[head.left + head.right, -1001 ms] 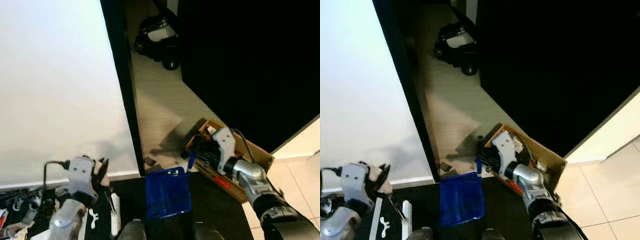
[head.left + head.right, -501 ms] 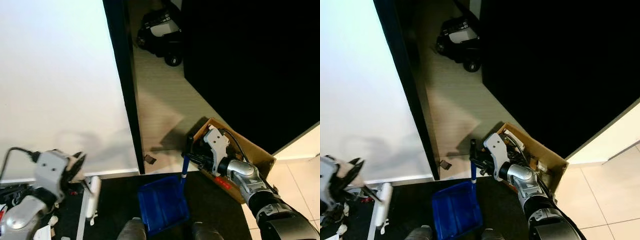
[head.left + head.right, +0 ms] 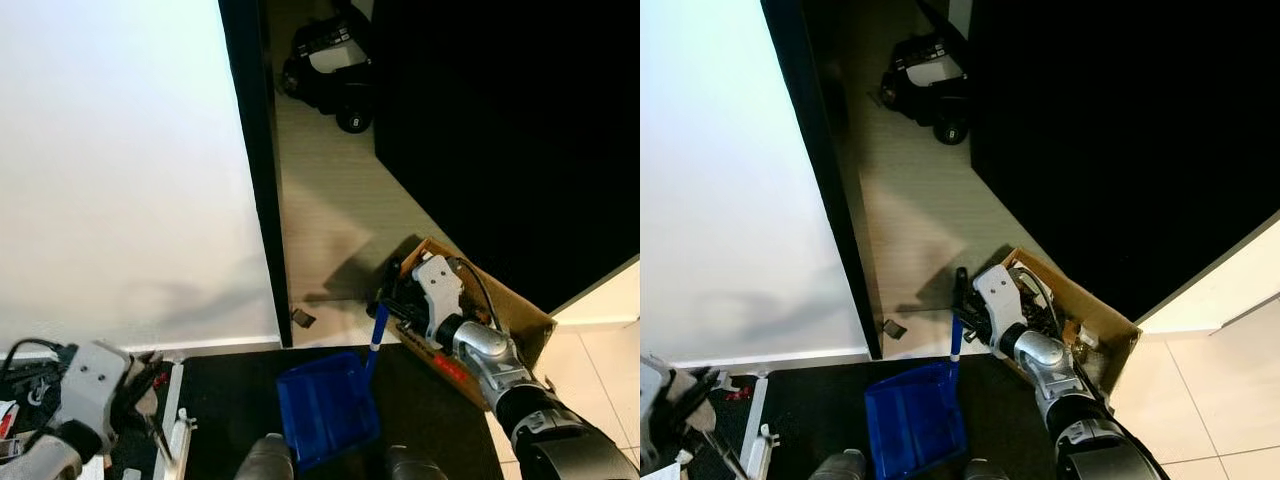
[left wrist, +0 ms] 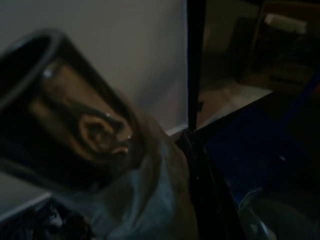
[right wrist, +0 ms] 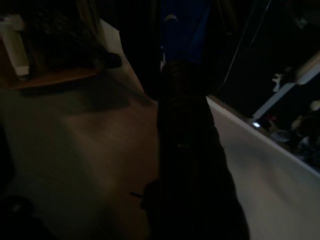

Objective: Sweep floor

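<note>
Dustpan [image 3: 328, 408], blue, lies on the dark mat [image 3: 440, 400] just ahead of the robot's feet, its blue handle [image 3: 376, 333] rising toward the pale floor [image 3: 330, 215]; the right gripper [image 3: 392, 300] has its black fingers closed around the top of that handle, just beyond the dustpan's far edge; a small dark scrap [image 3: 300, 318] lies on the pale floor near the dustpan, on its left, at the foot of the black door frame [image 3: 255, 170]; an open cardboard box [image 3: 500, 310] sits just right of the dustpan, beneath the right arm; a black and white wheeled machine [image 3: 330, 70] stands well beyond the dustpan down the corridor; the white wall [image 3: 120, 170] rises left of the frame; the left gripper [image 3: 150, 385] hangs low, well left of the dustpan, over a clutter of tools and white parts [image 3: 175, 430]; whether its fingers are apart or together I cannot tell, the wrist camera being dark and blurred.
</note>
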Motion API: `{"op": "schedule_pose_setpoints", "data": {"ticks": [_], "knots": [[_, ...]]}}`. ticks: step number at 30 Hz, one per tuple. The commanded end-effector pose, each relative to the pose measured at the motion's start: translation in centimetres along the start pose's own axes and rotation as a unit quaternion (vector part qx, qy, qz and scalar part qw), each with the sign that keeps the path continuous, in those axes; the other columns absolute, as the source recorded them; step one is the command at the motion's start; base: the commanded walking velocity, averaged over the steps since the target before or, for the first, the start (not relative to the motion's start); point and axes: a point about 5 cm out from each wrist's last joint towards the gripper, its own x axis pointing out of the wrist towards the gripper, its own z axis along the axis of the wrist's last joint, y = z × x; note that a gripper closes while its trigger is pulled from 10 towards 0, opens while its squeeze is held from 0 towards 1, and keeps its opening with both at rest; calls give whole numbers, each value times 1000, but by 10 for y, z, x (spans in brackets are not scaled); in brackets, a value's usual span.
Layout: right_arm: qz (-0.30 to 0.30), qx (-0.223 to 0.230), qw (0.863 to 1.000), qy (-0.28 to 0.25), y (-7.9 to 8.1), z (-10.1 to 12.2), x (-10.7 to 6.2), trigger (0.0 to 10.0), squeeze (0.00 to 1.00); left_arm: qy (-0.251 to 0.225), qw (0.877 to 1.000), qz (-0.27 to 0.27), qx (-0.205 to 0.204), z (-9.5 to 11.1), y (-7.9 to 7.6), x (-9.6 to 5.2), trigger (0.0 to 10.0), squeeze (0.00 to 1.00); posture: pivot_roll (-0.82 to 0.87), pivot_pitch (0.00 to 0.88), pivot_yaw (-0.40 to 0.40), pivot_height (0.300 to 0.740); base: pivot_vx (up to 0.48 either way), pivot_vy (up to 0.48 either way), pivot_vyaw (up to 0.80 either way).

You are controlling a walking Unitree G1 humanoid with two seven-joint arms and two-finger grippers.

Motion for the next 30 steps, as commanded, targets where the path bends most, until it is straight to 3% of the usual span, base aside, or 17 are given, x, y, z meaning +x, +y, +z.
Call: {"op": "schedule_pose_setpoints", "data": {"ticks": [1,4,8,16,21,25,30], "knots": [[-24,1,1000,8,-5,-5,-4,10000,0,-10,1000,1,-8,-3,-8,2,10000,0,180,97,-68,740,0,0,0],[-16,2,1000,6,-1,-4,-2,10000,0,-19,999,-3,-26,-4,-19,6,10000,0,180,99,-72,740,0,0,0],[-13,5,1000,-1,1,-3,0,10000,0,-41,999,-19,-7,11,-27,6,10000,0,180,97,-68,740,0,0,0],[-11,5,1000,-3,3,-4,-1,10000,0,-75,990,35,111,29,5,9,10000,0,175,114,-68,740,0,0,0],[-14,4,1000,0,0,-7,-4,10000,0,-76,985,57,146,41,27,4,10000,0,169,114,-66,740,0,0,0],[-16,4,1000,1,-1,-8,-6,10000,0,-65,985,67,145,42,36,3,10000,0,164,122,-68,740,0,0,0],[-13,2,1000,1,0,-7,-5,10000,0,-34,995,80,47,10,29,20,10000,0,148,129,-87,740,0,0,0]]}}
